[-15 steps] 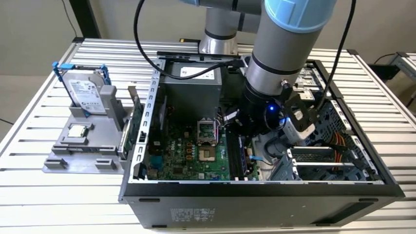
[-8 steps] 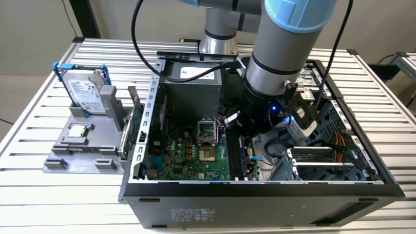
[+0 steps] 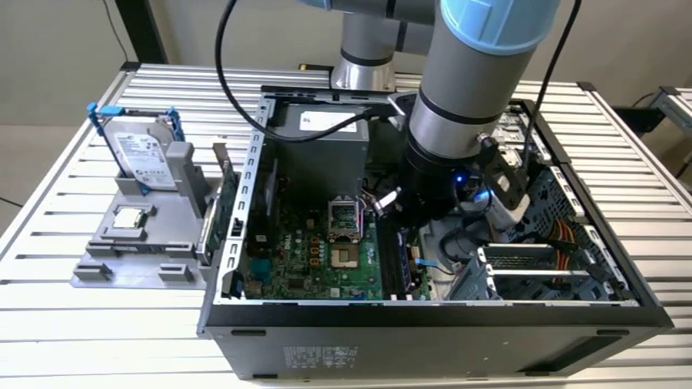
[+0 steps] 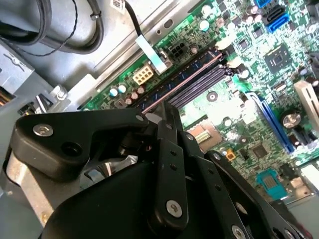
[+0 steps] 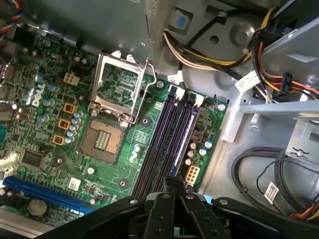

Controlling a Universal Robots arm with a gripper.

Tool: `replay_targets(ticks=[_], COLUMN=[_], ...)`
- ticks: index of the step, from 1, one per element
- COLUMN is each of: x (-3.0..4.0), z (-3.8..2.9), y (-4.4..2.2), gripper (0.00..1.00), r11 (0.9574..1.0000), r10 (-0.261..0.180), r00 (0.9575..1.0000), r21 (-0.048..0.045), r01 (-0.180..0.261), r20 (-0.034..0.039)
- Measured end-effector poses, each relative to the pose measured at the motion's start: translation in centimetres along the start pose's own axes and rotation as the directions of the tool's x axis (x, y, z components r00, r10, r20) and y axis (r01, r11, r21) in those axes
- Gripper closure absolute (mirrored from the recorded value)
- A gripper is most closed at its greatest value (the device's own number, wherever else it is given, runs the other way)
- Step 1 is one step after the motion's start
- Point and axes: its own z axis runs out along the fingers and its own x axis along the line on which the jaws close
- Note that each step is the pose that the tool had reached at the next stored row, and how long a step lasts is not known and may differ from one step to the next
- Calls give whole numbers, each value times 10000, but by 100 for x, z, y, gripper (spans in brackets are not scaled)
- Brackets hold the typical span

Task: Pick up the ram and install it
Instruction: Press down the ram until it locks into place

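The ram (image 5: pixel 185 132) is a long dark stick with bluish chips. It stands on edge in the memory slot nearest the motherboard's edge, and it appears again in the second wrist view (image 4: pixel 187 74) and the exterior view (image 3: pixel 404 261). My gripper (image 5: pixel 174 183) is inside the open computer case (image 3: pixel 249 174), low over one end of the stick. Its black fingers (image 4: pixel 172 149) are drawn together, their tips at the stick's top edge. I cannot tell whether the stick's edge lies between the tips or under them. The neighbouring memory slots (image 5: pixel 162 134) are bare.
An open processor socket (image 5: pixel 119 87) sits beside the slots. Cable bundles (image 5: pixel 279 174) and a drive cage (image 3: pixel 540 263) crowd the case's other side. Outside the case, on the exterior view's left, a grey fixture (image 3: pixel 135 243) holds a hard drive (image 3: pixel 141 150) and a silver chip (image 3: pixel 130 217).
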Motion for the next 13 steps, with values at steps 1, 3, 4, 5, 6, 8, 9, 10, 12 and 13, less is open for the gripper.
replay_targets(ticks=[1, 3, 4, 5, 6, 8, 9, 10, 12, 13], x=[0, 0, 1, 1, 1, 3, 5, 6, 10, 10], z=[0, 1, 1, 1, 1, 2, 3, 3, 4, 4], y=[0, 0, 0, 0, 1, 1, 2, 2, 4, 4], gripper=[100, 100, 100, 100, 100, 100, 100, 100, 100, 100], r11=[10000, 9995, 9989, 9983, 9975, 9964, 9957, 9953, 9946, 9939], r10=[-91, -325, -458, -589, -711, -843, -932, -973, -1039, -1102], r00=[10000, 9995, 9989, 9983, 9975, 9964, 9957, 9953, 9946, 9939], r21=[0, -3, -4, -4, -4, -6, -6, -6, -9, -11], r01=[91, 325, 458, 589, 711, 843, 932, 973, 1039, 1102], r20=[-2, -5, -7, -10, -12, -14, -15, -16, -16, -16])
